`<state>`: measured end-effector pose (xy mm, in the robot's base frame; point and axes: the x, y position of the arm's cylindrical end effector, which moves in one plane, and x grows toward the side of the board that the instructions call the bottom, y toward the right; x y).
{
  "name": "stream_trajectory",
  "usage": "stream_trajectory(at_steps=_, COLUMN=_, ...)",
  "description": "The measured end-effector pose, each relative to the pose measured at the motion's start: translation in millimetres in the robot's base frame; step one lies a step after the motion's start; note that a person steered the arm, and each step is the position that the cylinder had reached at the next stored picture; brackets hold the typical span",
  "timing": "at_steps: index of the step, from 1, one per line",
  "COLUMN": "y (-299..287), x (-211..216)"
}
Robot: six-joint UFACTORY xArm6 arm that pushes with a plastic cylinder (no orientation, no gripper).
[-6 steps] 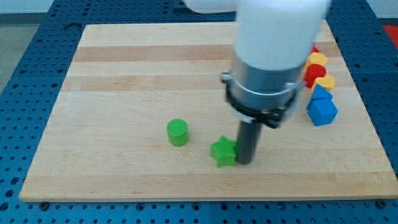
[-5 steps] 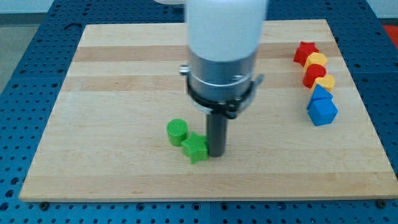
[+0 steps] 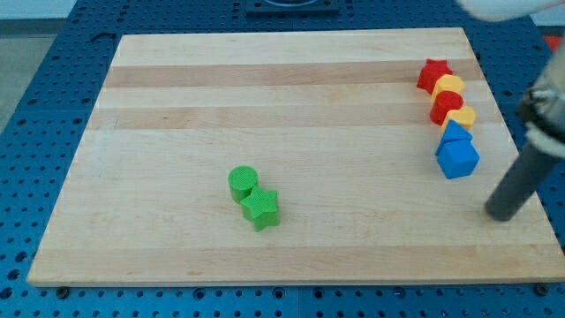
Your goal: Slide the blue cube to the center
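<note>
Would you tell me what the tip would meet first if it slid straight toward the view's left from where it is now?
Probably the green star: my tip sits below and right of the blue cube, so a level leftward path likely passes beneath it, reaching the green star far across.

bright, even overhead light fills the scene, and the wooden board [image 3: 291, 132] shows no glare. shadows are soft and short, hugging the blocks. the dark rod at three o'clock is smeared by motion blur, my tip [image 3: 501, 214] included. everything else stays sharp, with no warping at the edges.
</note>
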<state>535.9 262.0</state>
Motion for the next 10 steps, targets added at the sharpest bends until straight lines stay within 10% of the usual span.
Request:
stream_trajectory(at_steps=8, y=-209.7, x=-130.5)
stream_trajectory(at_steps=10, y=-165.6, x=-102.3)
